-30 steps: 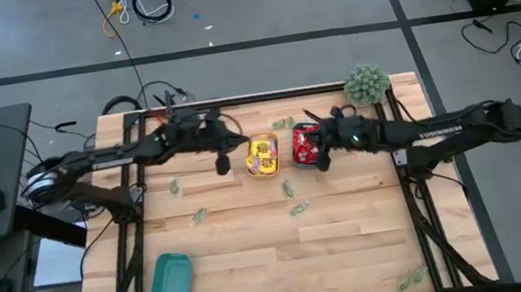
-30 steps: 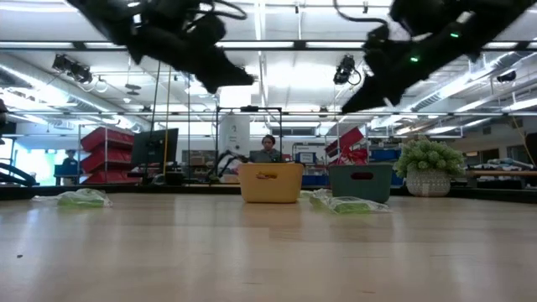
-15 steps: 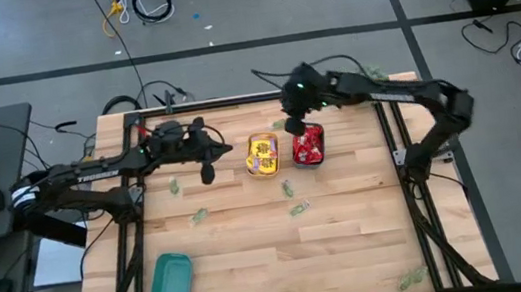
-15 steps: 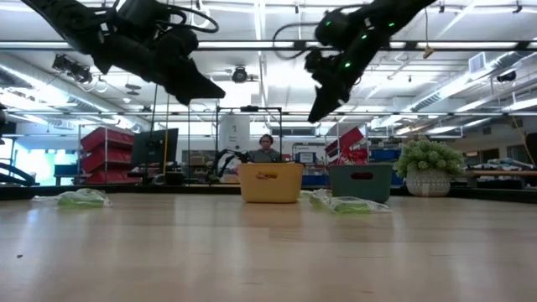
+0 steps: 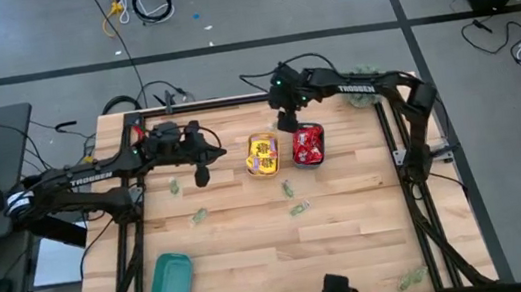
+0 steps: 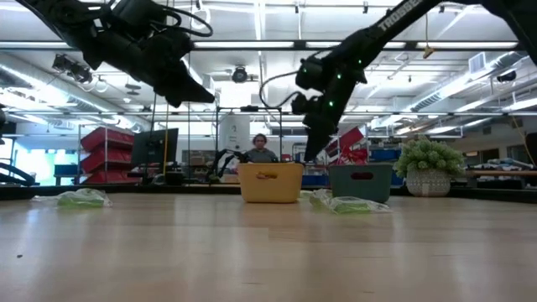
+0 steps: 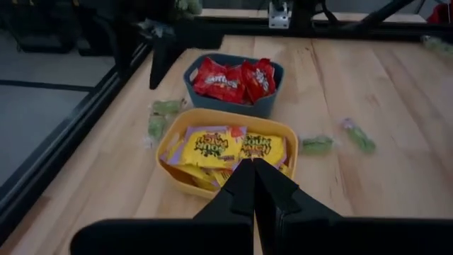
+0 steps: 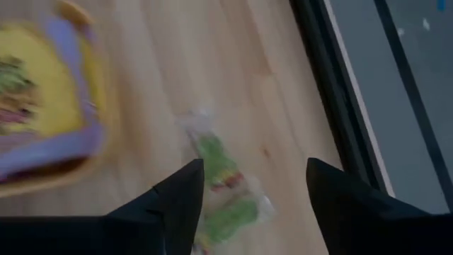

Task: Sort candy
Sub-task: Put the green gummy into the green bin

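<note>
The green candy [image 8: 223, 188] lying on the tabletop [image 5: 353, 235] just behind the yellow tray [image 5: 262, 156] is judged light, soft and crinkly — best pinched across its middle — with the right gripper [image 8: 248, 191] spread wide and empty above it, while the left gripper [image 7: 253, 185] is held shut, empty.

My table, besides the sorting

A yellow tray [image 5: 263, 156] sits just beside a blue tray [image 5: 308, 146] mid-table, a teal tray [image 5: 170, 281] lies near my front left corner, and a fuzzy plant [image 6: 429, 166] stands far right.
</note>
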